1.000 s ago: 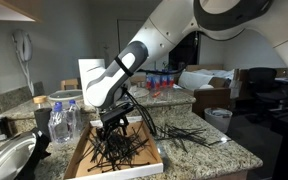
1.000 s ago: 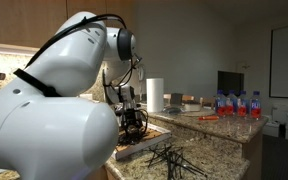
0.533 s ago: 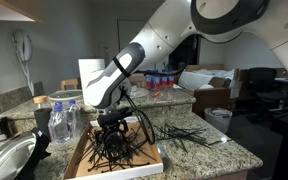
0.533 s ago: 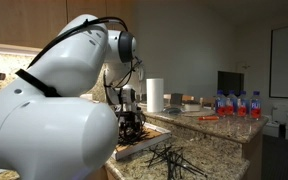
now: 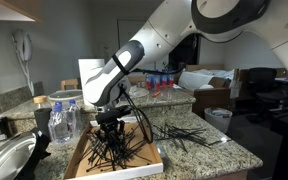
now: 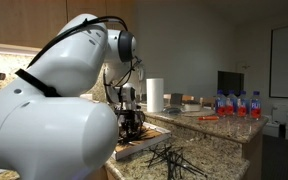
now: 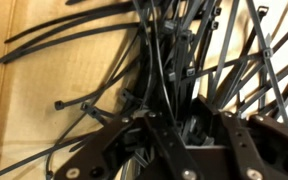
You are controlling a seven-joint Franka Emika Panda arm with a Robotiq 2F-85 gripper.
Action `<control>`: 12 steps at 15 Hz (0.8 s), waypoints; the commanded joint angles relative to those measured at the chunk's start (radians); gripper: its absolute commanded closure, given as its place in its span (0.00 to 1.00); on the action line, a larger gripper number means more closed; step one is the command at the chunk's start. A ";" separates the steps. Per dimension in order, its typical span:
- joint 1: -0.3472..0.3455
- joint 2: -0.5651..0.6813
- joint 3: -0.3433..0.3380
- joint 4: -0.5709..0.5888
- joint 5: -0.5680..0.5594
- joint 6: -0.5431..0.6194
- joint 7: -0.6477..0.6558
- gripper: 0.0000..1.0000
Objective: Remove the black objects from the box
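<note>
Wrist view is showing the pincer (image 7: 174, 128) standing partly closed, down in a tangle of black ties (image 7: 169, 60), with a bundle of them running up between its jaws. Whether it is pinching them tight, I cannot tell. The ties are lying directly under and around the pincer, piled on the brown cardboard bottom of the box (image 7: 29, 110). In an exterior view the box (image 5: 134, 166) is sitting beneath the pincer (image 5: 110, 127) on the speckled stone bench (image 5: 219, 152). A scatter of ties (image 5: 184, 133) is lying outside the box, off to one side of the pincer.

The ties are looking like thin, smooth plastic strips, each ending in a small square head, springy rather than stiff. They are probably weighing next to nothing, but they are crossing and hooking one another, so a lift may be dragging extras along or shedding some. Gripping where many strands are bunching together, near their middles, is looking like the surest hold.
</note>
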 commanded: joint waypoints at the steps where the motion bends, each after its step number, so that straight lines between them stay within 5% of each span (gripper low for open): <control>1: 0.014 -0.013 -0.006 -0.004 -0.002 -0.026 0.035 0.90; 4: 0.014 -0.009 0.002 -0.002 0.006 -0.033 0.024 0.97; 12: 0.007 -0.074 0.008 -0.059 0.000 -0.018 0.002 0.94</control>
